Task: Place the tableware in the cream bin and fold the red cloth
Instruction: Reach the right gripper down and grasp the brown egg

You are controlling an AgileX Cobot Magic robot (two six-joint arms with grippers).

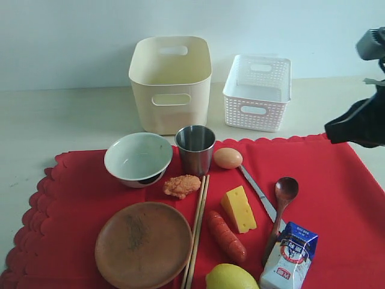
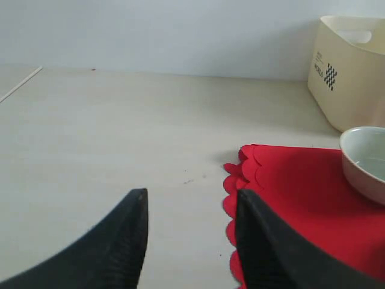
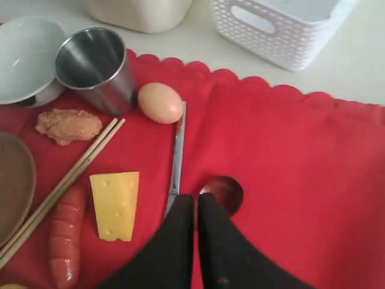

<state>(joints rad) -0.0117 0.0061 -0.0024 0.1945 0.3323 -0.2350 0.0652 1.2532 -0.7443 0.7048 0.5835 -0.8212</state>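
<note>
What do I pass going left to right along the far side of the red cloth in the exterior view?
pale bowl → steel cup → egg → silver knife. The wooden spoon overlaps the knife's span, so it is left out.

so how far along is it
Nothing is done yet: the bowl, steel cup, plate, chopsticks, knife and spoon all sit on the unfolded red cloth, none in the cream bin. The right gripper, shut, aims at the spoon; the left gripper is open and empty.
</note>
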